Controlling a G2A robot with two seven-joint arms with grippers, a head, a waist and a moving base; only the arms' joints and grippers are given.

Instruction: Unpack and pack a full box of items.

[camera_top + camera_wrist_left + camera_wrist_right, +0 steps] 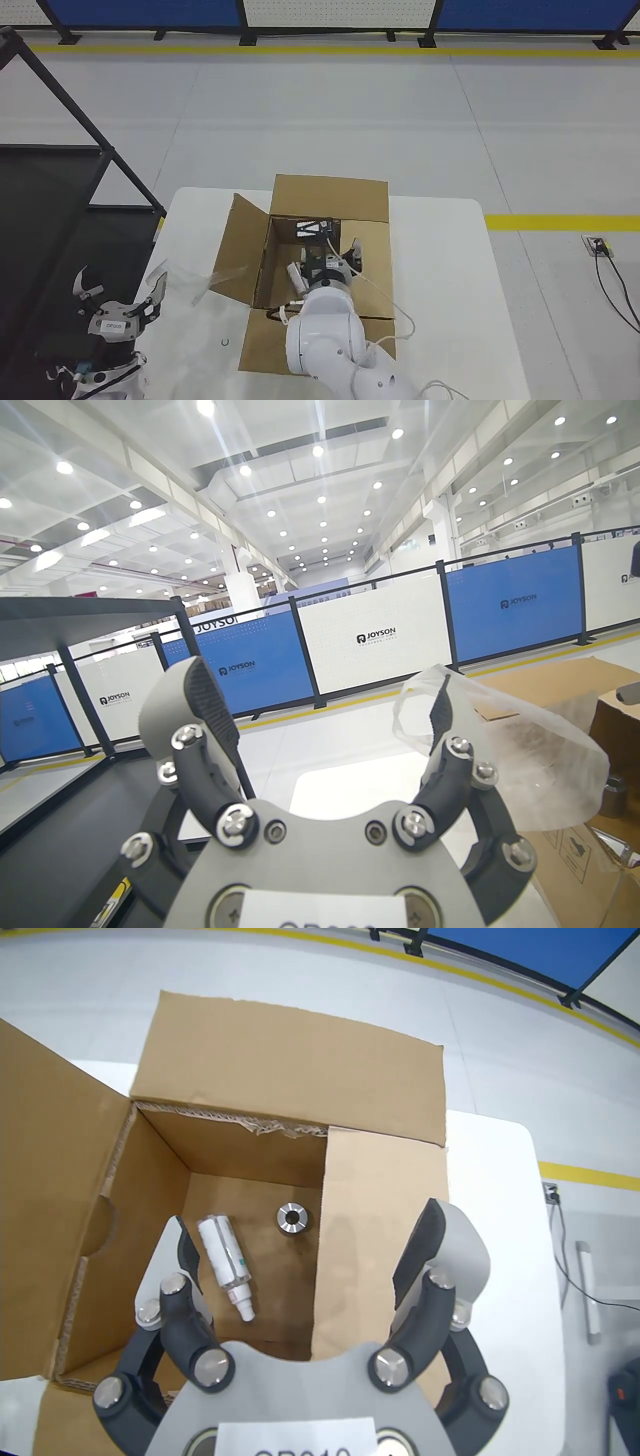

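Box (290, 1063) beneath right gripper (306, 1218), jaws wide apart; left gripper (320, 677) alike, beside table (450, 300).

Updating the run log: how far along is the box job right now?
Done: the box has its flaps open, and a clear bag is out, draped against the open left gripper. In hand: nothing gripped; the open right gripper hangs over the box. Left: a spray bottle and a metal ring lie on the box floor. Unpacking or packing: cannot tell.

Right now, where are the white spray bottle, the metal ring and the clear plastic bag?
white spray bottle (223, 1252): right wrist view, middle of its body.
metal ring (303, 1224): right wrist view, its rim.
clear plastic bag (530, 750): left wrist view, its crumpled middle.
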